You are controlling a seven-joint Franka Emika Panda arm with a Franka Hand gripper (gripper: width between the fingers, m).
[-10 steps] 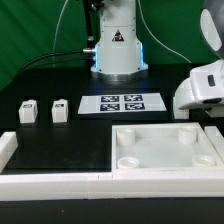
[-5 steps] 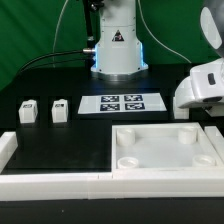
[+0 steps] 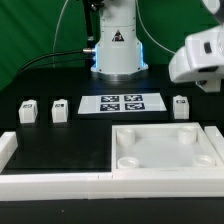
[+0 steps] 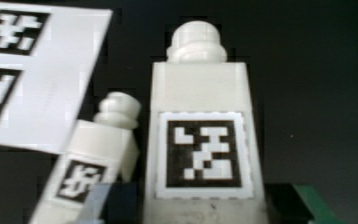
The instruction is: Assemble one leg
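Note:
In the wrist view a white square-section leg (image 4: 201,120) with a black-and-white tag and a rounded peg end fills the middle. My gripper (image 4: 208,205) is shut on its near end, with a finger tight against each side. A second leg (image 4: 96,150) lies below it, beside the marker board (image 4: 34,70). In the exterior view that second leg (image 3: 181,106) stands to the right of the marker board (image 3: 122,102). My white hand (image 3: 200,55) hangs above it at the upper right, with its fingers and the held leg showing just below its body. Two more legs (image 3: 28,110) (image 3: 60,109) stand at the left.
The large white square tray-like part (image 3: 205,160) with round corner sockets lies at the front right. A long white rail (image 3: 50,182) runs along the front, with a raised end (image 3: 6,148) at the left. The robot base (image 3: 116,45) stands at the back.
My hand has risen and moved up in the exterior view. That uncovers a leg standing to the right of the marker board.

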